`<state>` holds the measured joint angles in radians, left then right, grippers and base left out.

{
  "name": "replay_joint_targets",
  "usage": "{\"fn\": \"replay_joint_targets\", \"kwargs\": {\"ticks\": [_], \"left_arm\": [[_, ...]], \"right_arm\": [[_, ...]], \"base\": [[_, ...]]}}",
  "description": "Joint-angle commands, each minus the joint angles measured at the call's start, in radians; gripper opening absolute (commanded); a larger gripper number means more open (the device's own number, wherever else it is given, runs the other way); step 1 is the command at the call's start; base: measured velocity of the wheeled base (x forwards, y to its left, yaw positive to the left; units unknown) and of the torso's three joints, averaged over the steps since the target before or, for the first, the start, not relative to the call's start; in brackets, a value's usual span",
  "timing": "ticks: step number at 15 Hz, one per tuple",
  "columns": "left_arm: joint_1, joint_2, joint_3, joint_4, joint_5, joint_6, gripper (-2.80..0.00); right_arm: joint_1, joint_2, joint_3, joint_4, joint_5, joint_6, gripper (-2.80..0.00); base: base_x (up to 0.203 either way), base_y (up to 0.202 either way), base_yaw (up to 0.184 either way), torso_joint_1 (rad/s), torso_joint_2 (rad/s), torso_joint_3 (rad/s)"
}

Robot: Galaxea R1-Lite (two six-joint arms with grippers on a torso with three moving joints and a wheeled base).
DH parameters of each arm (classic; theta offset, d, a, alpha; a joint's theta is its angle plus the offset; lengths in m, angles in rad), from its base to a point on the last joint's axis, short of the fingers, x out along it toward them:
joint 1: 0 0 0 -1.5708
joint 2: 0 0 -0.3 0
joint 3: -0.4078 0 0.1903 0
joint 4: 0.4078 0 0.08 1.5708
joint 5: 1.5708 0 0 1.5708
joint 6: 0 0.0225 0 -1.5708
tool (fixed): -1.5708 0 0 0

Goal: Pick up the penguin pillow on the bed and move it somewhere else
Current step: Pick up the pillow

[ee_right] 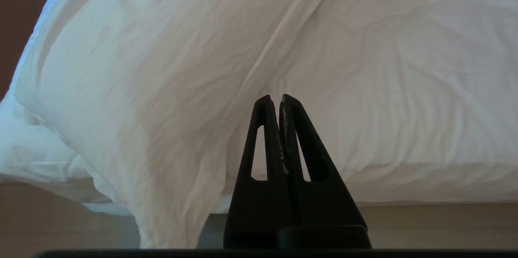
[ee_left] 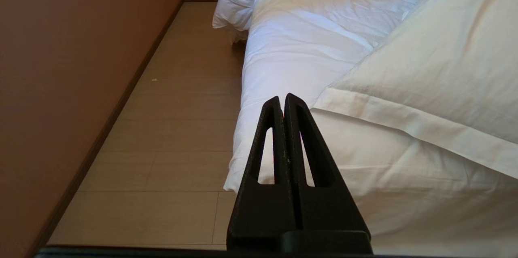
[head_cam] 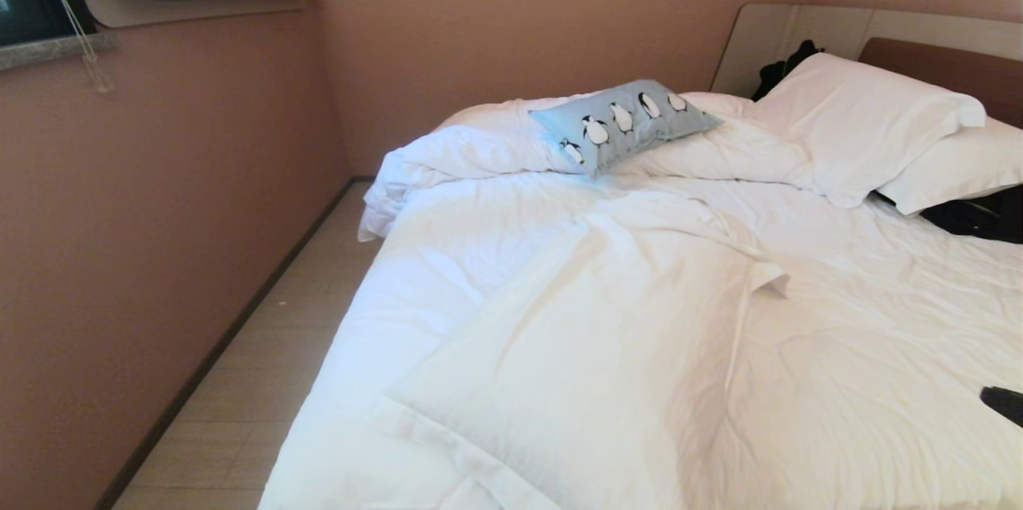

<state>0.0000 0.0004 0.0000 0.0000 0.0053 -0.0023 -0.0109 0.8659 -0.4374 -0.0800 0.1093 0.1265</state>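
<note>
Both tools (ee_right: 279, 98) shut | penguin pillow (head_cam: 625, 123) apparently well apart, across bed (head_cam: 607, 350)

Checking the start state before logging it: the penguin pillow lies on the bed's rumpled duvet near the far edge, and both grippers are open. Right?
Not quite. The penguin pillow does lie there on the bed, but the left gripper and right gripper are shut, as both wrist views show.

You see one bed (head_cam: 639, 350), one penguin pillow (head_cam: 623, 124) printed with five visible penguins, and three plain white pillows (head_cam: 859, 122): two stacked at the headboard, one at the foot. Each wrist view shows one gripper.
</note>
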Motion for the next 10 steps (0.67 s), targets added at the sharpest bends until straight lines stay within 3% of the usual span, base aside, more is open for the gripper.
{"fn": "replay_joint_targets", "kwargs": {"ticks": [1, 6, 10], "left_arm": [[0.000, 0.000, 0.000, 0.000, 0.001, -0.001, -2.80], [0.000, 0.000, 0.000, 0.000, 0.001, -0.001, -2.80], [0.000, 0.000, 0.000, 0.000, 0.001, -0.001, -2.80]], "right_arm": [[0.000, 0.301, -0.057, -0.113, 0.042, 0.087, -2.80], [-0.006, 0.746, -0.260, -0.229, 0.056, 0.145, -2.80], [-0.009, 0.949, -0.399, -0.276, 0.098, 0.154, -2.80]], "base": [[0.000, 0.000, 0.000, 0.000, 0.00, 0.000], [0.000, 0.000, 0.000, 0.000, 0.00, 0.000], [0.000, 0.000, 0.000, 0.000, 0.00, 0.000]]}}
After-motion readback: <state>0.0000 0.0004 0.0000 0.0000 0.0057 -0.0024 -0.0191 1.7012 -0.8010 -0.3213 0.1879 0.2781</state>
